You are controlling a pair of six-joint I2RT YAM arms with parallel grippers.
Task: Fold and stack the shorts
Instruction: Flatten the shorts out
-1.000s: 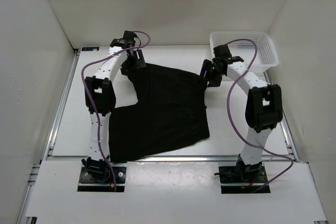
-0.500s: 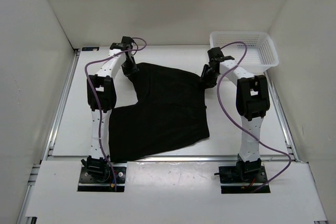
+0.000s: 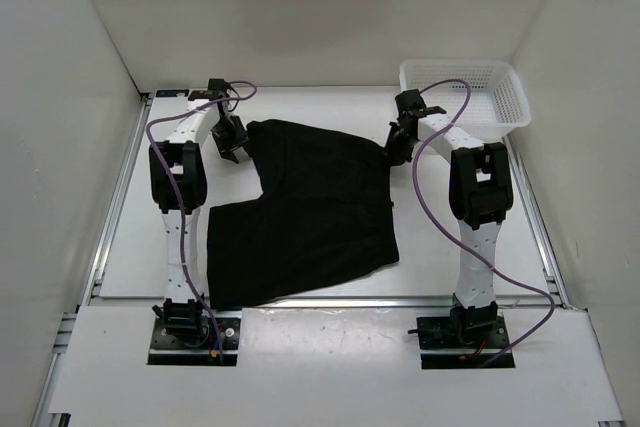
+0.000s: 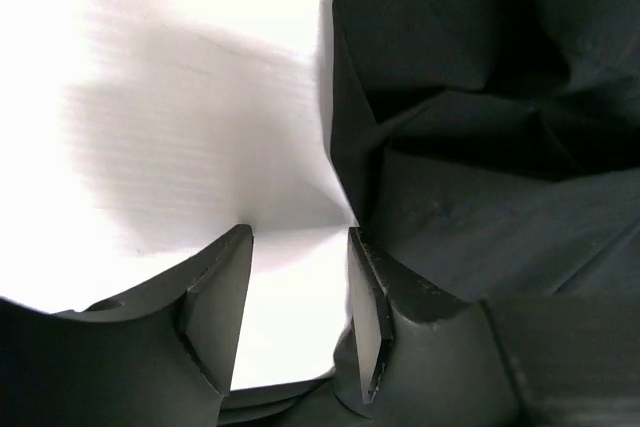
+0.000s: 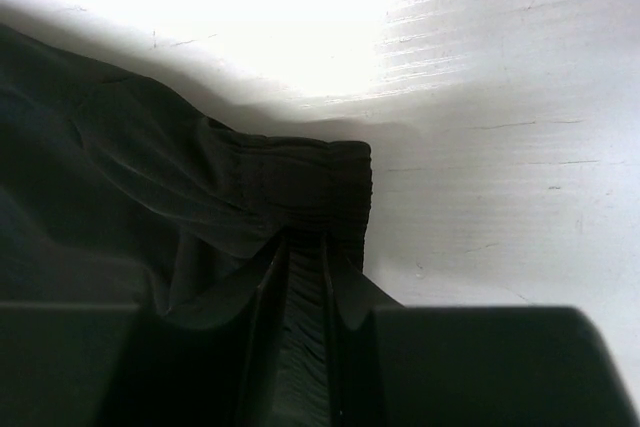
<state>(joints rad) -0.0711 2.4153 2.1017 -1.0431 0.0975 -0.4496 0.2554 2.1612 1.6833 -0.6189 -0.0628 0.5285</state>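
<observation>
The black shorts (image 3: 310, 207) lie spread flat on the white table, waistband toward the right. My left gripper (image 3: 232, 142) sits just left of their far left corner. In the left wrist view it (image 4: 300, 232) is open over bare table, and the shorts' edge (image 4: 480, 147) lies against the outside of its right finger. My right gripper (image 3: 398, 147) is at the far right corner. In the right wrist view it (image 5: 305, 242) is shut on the gathered waistband (image 5: 300, 177) of the shorts.
A white mesh basket (image 3: 510, 97) stands at the back right, close behind the right arm. White walls enclose the table on three sides. Purple cables loop over both arms.
My left gripper has shifted left, off the shorts' corner onto bare table, and now stands open. The right gripper has stayed at the far right corner and closed on the waistband.
</observation>
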